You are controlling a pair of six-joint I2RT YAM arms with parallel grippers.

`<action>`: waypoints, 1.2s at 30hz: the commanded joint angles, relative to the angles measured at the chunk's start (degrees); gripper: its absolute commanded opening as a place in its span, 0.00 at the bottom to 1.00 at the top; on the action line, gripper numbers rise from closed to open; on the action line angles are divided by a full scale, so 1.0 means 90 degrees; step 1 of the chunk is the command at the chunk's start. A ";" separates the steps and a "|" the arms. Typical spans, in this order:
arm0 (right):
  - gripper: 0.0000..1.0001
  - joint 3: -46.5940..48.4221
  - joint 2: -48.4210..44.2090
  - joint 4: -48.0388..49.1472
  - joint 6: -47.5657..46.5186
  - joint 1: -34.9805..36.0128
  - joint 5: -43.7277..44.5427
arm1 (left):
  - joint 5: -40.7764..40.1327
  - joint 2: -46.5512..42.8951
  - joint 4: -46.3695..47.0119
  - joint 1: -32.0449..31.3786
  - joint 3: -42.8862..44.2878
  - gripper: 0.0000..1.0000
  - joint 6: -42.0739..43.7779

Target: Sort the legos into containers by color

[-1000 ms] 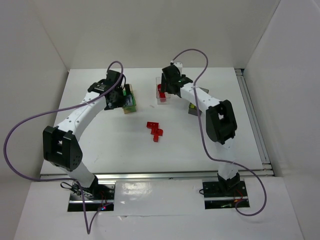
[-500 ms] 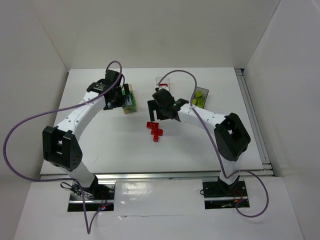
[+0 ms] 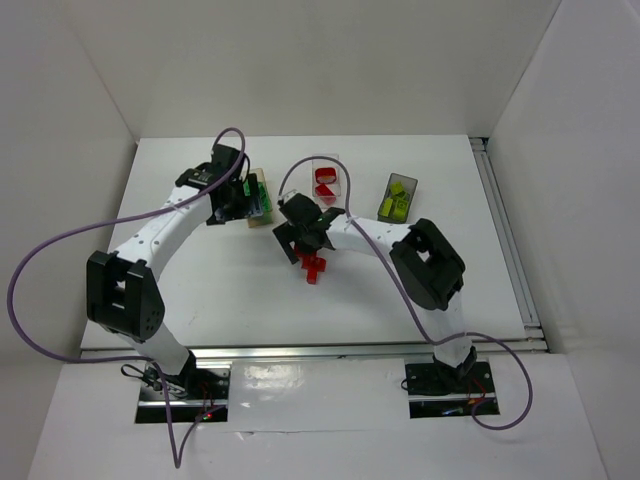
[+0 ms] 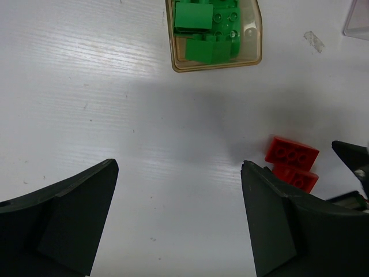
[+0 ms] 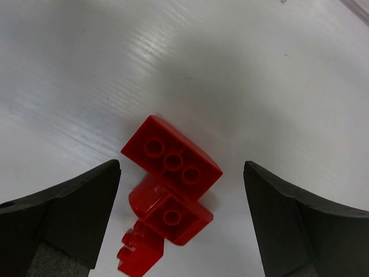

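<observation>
Hovering right gripper: jaws are wide open and hold nothing. One finger stands on each side of the loose red bricks, and neither touches them.
Table middle: the loose red bricks lie in a small cluster on the bare white table. Two lie against each other with hollow undersides up. A smaller red piece sits at their lower edge, perhaps joined to them; I cannot tell from this view.
Left side: the green box has clear walls and several green bricks inside.
Other arm: the left gripper is also wide open and empty. It hangs above bare table just beside the green box.
Far middle: the red box is clear, with red bricks inside, and is near the right gripper but apart from the loose cluster.
Far right: the yellow-green box stands to the right of the red box and holds yellow-green bricks.
</observation>
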 commanded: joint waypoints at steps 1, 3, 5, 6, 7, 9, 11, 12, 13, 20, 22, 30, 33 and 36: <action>0.94 0.0346 0.0281 -0.0079 -0.0418 0.0051 0.0213 | -0.0032 -0.0286 0.0086 0.0028 -0.0022 0.97 -0.0003; 0.92 0.0346 0.0378 0.0038 -0.0418 0.0051 0.0213 | -0.0033 -0.0286 0.0086 0.0087 -0.0022 0.97 -0.0003; 0.86 0.0423 0.0448 0.0213 -0.0418 0.0051 0.0271 | -0.0033 -0.0364 0.0086 0.0155 -0.0080 0.97 -0.0003; 0.84 0.0424 0.0448 0.0292 -0.0418 -0.0007 0.0272 | -0.0033 -0.0441 0.0086 0.0213 -0.0080 0.97 -0.0003; 0.83 0.0366 0.0448 0.0389 -0.0351 -0.0008 0.0272 | -0.0033 -0.0442 0.0086 0.0272 -0.0080 0.97 -0.0003; 0.75 0.0366 0.0448 0.0643 -0.0350 -0.0076 0.0203 | -0.0033 -0.0442 0.0086 0.0272 -0.0138 0.97 -0.0003; 0.64 0.0366 0.0584 0.0721 -0.0282 -0.0203 0.0038 | -0.0033 -0.0442 0.0086 0.0341 -0.0139 0.97 -0.0003; 0.54 0.0491 0.0584 0.0722 -0.0282 -0.0203 0.0037 | 0.0025 -0.0442 0.0086 0.0341 -0.0139 0.97 -0.0003; 0.48 0.0493 0.0584 0.0722 -0.0282 -0.0261 0.0037 | 0.0026 -0.0442 0.0086 0.0341 -0.0139 0.97 -0.0003; 0.28 0.0854 0.0429 0.0780 -0.0086 -0.0262 0.0232 | 0.0026 -0.0442 0.0086 0.0457 -0.0080 0.97 0.0056; 0.28 0.0951 0.0311 0.0781 -0.0086 -0.0262 0.0447 | 0.0026 -0.0501 0.0086 0.0458 -0.0080 0.97 -0.0002; 0.30 0.1995 0.0612 0.0645 0.0099 -0.0934 0.1033 | 0.0631 -0.0569 0.0144 0.0858 -0.0256 0.97 -0.0159; 0.30 0.2649 0.0896 0.0371 0.0225 -0.1198 0.1170 | 0.0631 -0.0647 0.0144 0.0984 -0.0256 0.98 -0.0159; 0.31 0.3137 0.1296 0.0292 0.0285 -0.1462 0.1228 | 0.0690 -0.0706 0.0144 0.1053 -0.0315 0.98 -0.0159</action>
